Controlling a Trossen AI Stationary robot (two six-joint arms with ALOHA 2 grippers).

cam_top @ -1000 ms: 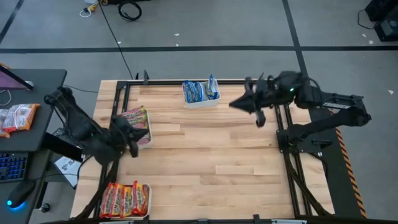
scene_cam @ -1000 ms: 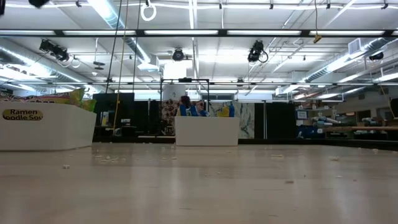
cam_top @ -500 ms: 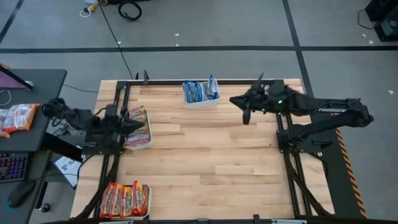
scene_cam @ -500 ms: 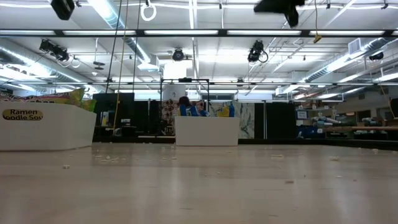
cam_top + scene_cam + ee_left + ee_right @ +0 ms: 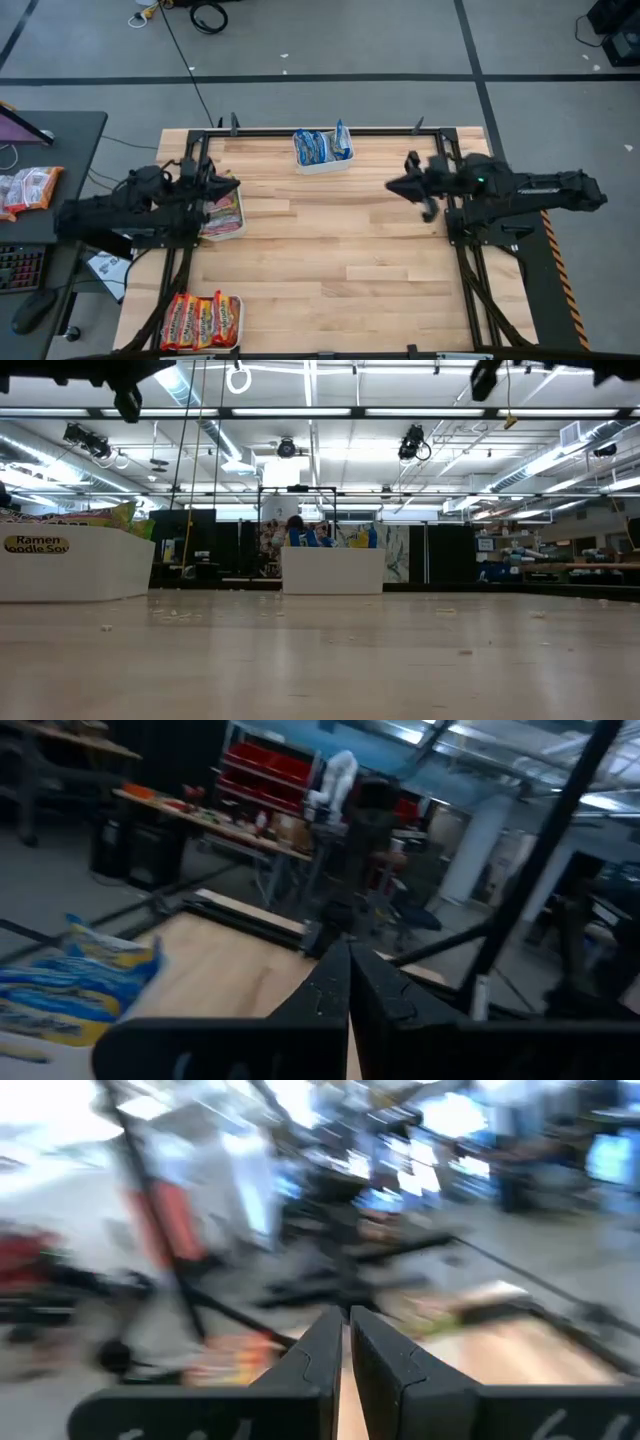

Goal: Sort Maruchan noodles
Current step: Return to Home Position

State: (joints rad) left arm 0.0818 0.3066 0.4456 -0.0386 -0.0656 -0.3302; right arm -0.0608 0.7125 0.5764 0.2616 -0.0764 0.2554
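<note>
Meanwhile both arms had pulled back from the work. The left hand [image 5: 232, 186], which a second before was held high and tilted partly down near the white bin [image 5: 237, 229] at the desk's left edge, now lay level above that bin's far end, its arm stretched flat across the left edge. The right hand [image 5: 392, 185] had sunk a little and was still moving, level over the right part of the desk, aimed across at the left one. In each wrist view the two fingers stood together, or all but, with nothing between them, so both hands were closed and empty.

The Maruchan noodles sat sorted. There were green-yellow and red packets [image 5: 221, 196] in the left-edge bin, blue packets [image 5: 316, 147] in the far bin [image 5: 322, 167] at the middle of the far edge, and red-orange packets [image 5: 200, 319] in the near-left corner. Every packet on the desk [image 5: 340, 250] lay in a bin. A few more wrapped packets [image 5: 28, 187] lay off it on a dark side table, well apart from either hand.

I judged the sorting done and this the retreat to rest, with nothing left to grip.
</note>
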